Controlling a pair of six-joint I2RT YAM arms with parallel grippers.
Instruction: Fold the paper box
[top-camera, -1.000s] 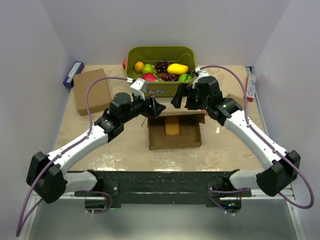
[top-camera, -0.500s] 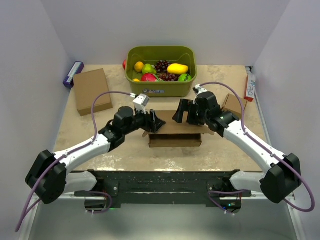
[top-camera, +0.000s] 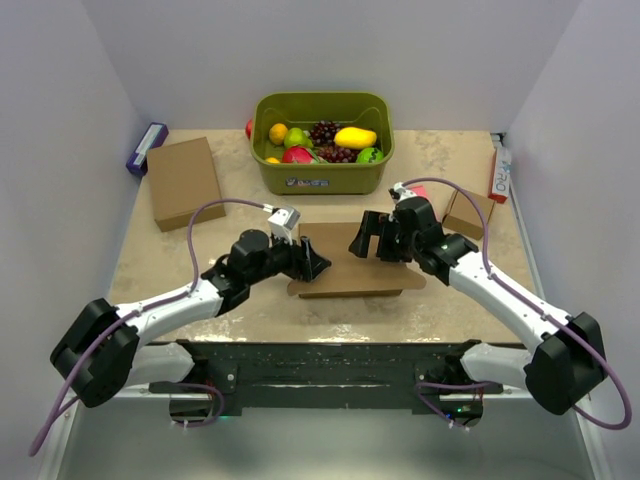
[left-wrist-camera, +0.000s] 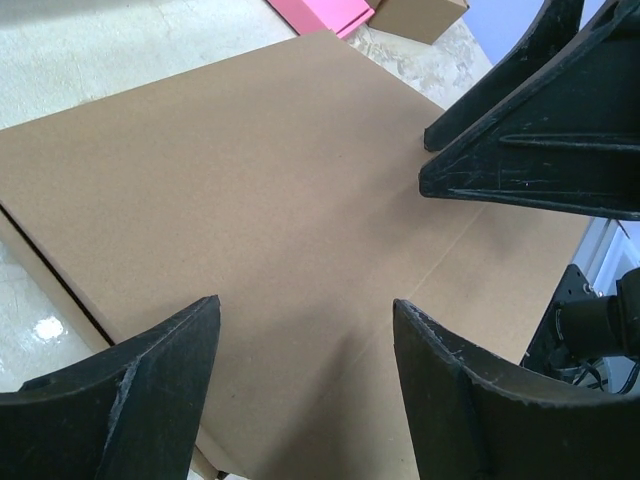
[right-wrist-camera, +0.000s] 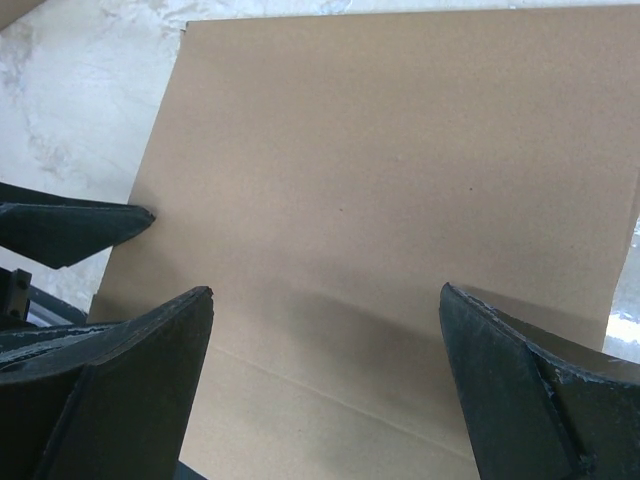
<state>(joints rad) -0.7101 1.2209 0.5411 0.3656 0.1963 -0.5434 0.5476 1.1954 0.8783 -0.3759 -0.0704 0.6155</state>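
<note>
- Left gripper (top-camera: 318, 264), nearest the table's front edge, has its jaws spread wide with nothing between them. In its own wrist view (left-wrist-camera: 305, 305) the fingers straddle bare cardboard. Whether the tips touch it cannot be determined.
- Right gripper (top-camera: 364, 237) is likewise released, jaws apart and empty. Its wrist view (right-wrist-camera: 325, 290) shows only cardboard between the fingers. Contact is again unclear.
- Paper box (top-camera: 355, 272) lies mid-table, close to the front edge, between the two grippers. It shows a plain brown top panel crossed by one crease. Its left end passes under the left gripper, and its far edge is partly hidden by the right gripper.
- Both sets of fingertips face each other over the panel, near but apart.
- Table (top-camera: 210, 240) is bare left of the box. A narrower bare strip separates the box from the green basket (top-camera: 322, 178).
- Small cardboard cube (top-camera: 468, 212) sits just beside the right arm and narrows the room on that side.
- Pink item (left-wrist-camera: 320, 15) lies beyond the box and is cut off by the frame. Its identity is undetermined.
- Flat cardboard rectangle (top-camera: 184, 182) lies at far left, well apart from the box.
- Fruit (top-camera: 355, 137) fills the basket at the far side.
</note>
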